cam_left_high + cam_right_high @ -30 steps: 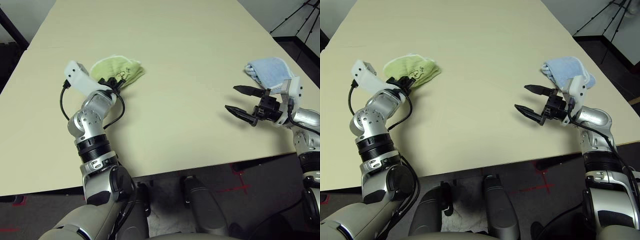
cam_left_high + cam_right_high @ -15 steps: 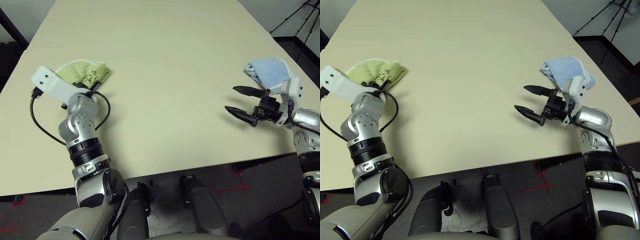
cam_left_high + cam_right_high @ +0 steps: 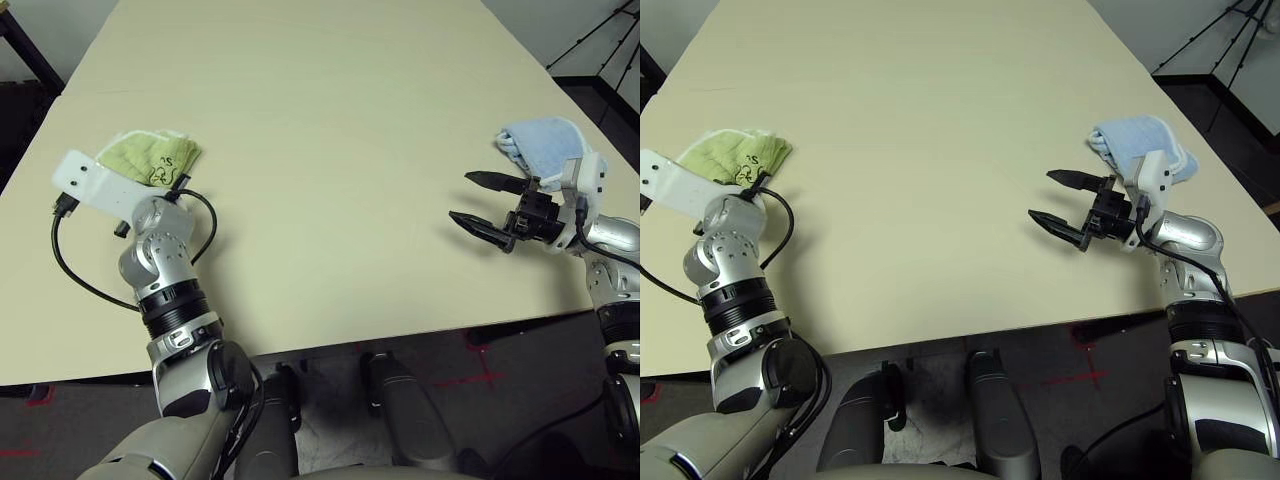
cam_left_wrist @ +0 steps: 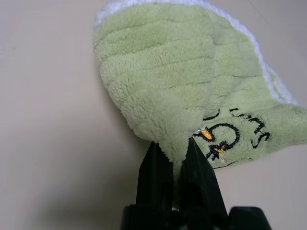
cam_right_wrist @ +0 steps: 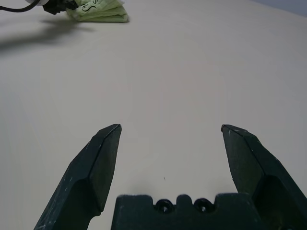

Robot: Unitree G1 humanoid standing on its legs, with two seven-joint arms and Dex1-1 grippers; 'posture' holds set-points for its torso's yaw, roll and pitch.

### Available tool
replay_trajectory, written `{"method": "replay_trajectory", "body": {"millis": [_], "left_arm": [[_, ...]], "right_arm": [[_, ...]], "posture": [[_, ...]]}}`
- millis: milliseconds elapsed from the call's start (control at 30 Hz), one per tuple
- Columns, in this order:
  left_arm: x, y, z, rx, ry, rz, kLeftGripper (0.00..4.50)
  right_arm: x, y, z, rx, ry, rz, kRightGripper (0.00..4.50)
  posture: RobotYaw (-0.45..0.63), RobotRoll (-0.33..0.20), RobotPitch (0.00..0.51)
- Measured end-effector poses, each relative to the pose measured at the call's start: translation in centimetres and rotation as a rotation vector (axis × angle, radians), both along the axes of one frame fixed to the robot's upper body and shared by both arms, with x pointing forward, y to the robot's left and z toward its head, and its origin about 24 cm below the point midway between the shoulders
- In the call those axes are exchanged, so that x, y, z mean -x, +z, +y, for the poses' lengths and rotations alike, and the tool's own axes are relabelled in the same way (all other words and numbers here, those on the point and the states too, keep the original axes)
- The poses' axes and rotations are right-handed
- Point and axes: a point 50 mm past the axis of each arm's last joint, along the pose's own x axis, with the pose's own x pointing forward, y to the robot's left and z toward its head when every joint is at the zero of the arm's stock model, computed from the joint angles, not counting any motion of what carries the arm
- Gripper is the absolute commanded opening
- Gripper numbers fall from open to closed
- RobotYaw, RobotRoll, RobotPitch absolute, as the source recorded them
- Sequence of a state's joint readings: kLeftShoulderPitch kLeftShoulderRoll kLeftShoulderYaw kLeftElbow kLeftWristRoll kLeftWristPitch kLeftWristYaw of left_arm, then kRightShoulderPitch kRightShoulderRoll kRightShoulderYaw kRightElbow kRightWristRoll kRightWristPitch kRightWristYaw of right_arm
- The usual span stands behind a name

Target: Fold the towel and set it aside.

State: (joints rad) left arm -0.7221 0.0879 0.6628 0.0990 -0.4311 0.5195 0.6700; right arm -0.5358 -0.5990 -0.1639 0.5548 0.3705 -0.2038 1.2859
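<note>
Pinching the folded green towel (image 4: 192, 91) at its edge, our left gripper (image 4: 176, 160) has both black fingers squeezed tight on it. We see the towel lying near the left edge of the table (image 3: 330, 130), far from the light blue cloth (image 3: 545, 145). Just beside that blue cloth, our right gripper (image 3: 478, 200) hangs wide open, holding nothing.

Head stereo pair looking down on table (image 3: 330, 120), wrist cameras low, both seeing towel (image 4: 192, 86)
</note>
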Motion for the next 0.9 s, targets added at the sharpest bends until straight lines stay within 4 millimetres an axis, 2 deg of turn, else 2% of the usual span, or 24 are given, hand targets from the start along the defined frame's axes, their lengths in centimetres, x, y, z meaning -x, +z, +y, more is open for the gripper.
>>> {"method": "replay_trajectory", "body": {"millis": [567, 900], "left_arm": [[-1.8, 0.6, -0.7, 0.057, 0.036, -0.042, 0.01], [-1.9, 0.4, -0.5, 0.066, 0.054, -0.042, 0.01]], "right_arm": [[0.0, -0.2, -0.1, 0.001, 0.004, 0.007, 4.50], [0.1, -0.4, -0.1, 0.002, 0.003, 0.011, 4.50]], "posture": [[-0.21, 0.000, 0.198], [-0.21, 0.000, 0.201]]}}
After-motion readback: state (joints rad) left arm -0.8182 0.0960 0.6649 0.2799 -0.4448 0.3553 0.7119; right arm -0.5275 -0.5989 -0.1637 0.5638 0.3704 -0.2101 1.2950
